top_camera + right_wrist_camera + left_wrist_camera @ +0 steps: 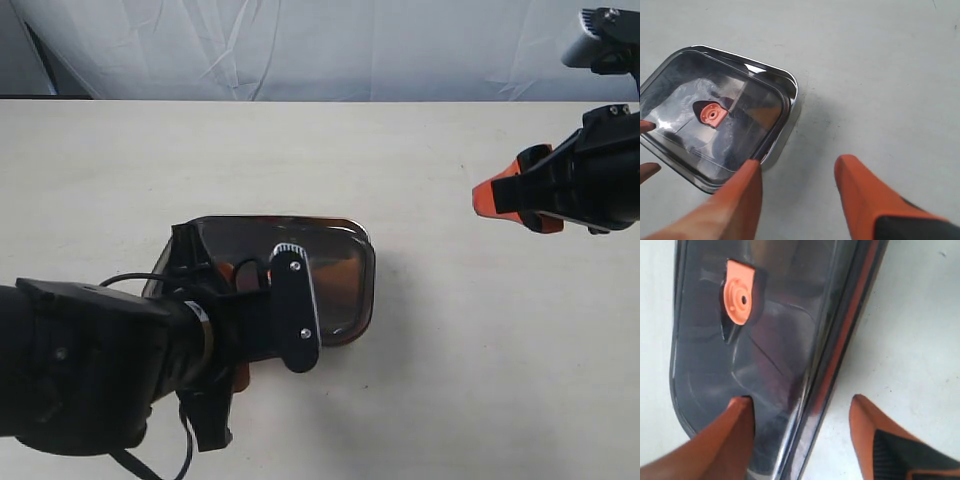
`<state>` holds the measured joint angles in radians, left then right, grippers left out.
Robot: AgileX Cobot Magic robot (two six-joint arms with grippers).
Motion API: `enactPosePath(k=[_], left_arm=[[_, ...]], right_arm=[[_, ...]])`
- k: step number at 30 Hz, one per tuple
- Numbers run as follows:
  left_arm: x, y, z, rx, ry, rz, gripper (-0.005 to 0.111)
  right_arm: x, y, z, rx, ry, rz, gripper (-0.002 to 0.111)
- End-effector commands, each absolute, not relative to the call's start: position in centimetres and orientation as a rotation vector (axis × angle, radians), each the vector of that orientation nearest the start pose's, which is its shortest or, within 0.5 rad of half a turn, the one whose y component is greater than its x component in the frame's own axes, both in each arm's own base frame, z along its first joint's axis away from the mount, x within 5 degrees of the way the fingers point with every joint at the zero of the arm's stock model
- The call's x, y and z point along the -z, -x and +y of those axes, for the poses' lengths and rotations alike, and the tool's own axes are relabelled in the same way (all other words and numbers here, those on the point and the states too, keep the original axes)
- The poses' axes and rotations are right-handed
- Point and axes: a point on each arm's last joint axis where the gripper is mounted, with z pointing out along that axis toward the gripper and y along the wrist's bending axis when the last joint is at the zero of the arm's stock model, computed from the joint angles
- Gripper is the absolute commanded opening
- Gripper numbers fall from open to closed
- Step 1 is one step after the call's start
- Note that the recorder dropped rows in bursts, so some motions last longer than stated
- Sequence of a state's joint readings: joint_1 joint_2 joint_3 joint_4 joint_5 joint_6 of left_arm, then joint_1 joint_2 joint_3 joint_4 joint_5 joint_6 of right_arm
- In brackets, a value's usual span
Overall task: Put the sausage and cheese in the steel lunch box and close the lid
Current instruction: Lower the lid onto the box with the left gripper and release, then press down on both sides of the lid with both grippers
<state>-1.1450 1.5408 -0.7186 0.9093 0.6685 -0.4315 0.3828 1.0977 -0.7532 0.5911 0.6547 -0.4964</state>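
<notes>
The dark smoky lid lies on the steel lunch box, whose shiny rim shows around it. Its orange valve tab sits at the lid's centre. My left gripper is open and straddles one long edge of the lid: one fingertip is over the lid, the other over the table beside the box. My right gripper hangs open above the table to the right of the box, holding nothing. The sausage and the cheese are hidden; I cannot make them out through the lid.
The pale table stretches flat around the box. A white cloth backdrop stands behind its far edge. My bulky left arm covers the box's near left part in the exterior view.
</notes>
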Motion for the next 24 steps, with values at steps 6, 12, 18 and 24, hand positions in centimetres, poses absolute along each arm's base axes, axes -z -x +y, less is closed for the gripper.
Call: enactPosePath(k=[6,12,18,24], left_arm=[[-20.5,-14.1,-20.1,-0.422,-1.521,2.076,0.054],[-22.7,-13.8,-18.8,-0.355,-1.279,2.155,0.025],[-23.9,-15.3,-17.6,-0.304,-0.952,2.207,0.000],[-23.4,-17.4,-15.8,-0.203,-0.728,2.358,0.000]], right_arm=[[-28.8,-18.4,10.7,-0.586,0.634,2.331,0.041],[-28.8,-18.3,10.9,-0.628,0.611,2.339,0.000],[-28.2,-18.4,11.5,-0.718,0.585,2.384,0.000],[-26.0,-18.9,13.5,-0.822,0.679,2.480,0.000]])
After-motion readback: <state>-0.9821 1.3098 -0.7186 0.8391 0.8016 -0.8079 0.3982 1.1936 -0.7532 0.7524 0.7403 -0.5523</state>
